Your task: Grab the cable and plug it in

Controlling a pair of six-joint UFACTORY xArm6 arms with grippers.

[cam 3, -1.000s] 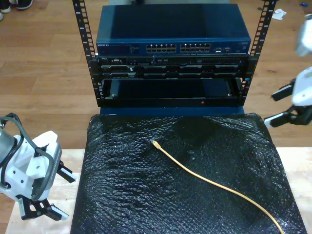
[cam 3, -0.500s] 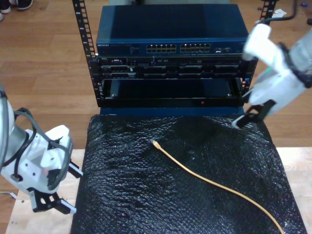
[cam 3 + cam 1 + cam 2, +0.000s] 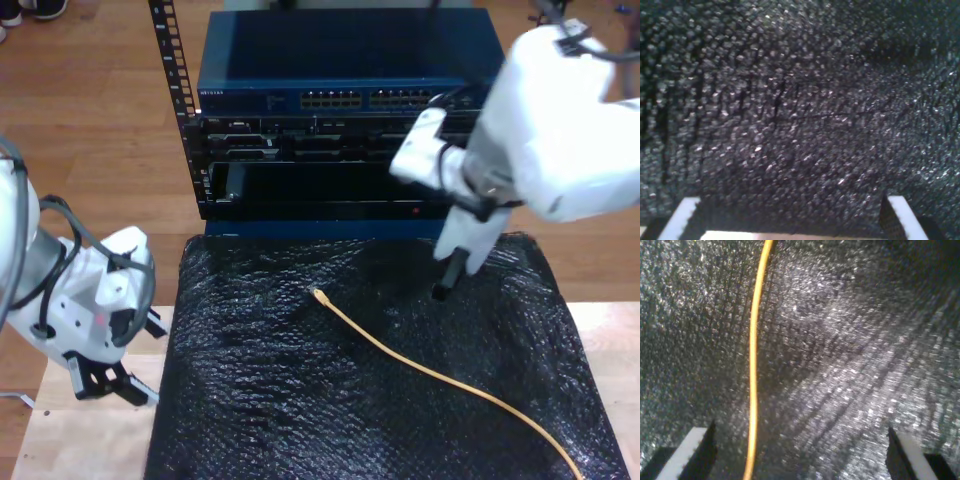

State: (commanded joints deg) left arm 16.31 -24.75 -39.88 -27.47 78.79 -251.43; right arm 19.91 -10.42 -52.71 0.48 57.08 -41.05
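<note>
The long thin yellow-orange network cable (image 3: 430, 375) lay loose on the black bubble-textured mat (image 3: 260, 400). Its long axis ran diagonally, the small clear plug (image 3: 318, 295) pointing toward the mat's far edge and the dark blue rack-mounted network switch (image 3: 350, 60), the other end trailing off the near corner at the exterior view's right. My second gripper (image 3: 797, 450) hovered above the mat with jaws spread wide, the cable (image 3: 755, 365) passing between them untouched. My first gripper (image 3: 790, 215) was also spread open, at the mat's edge.
</note>
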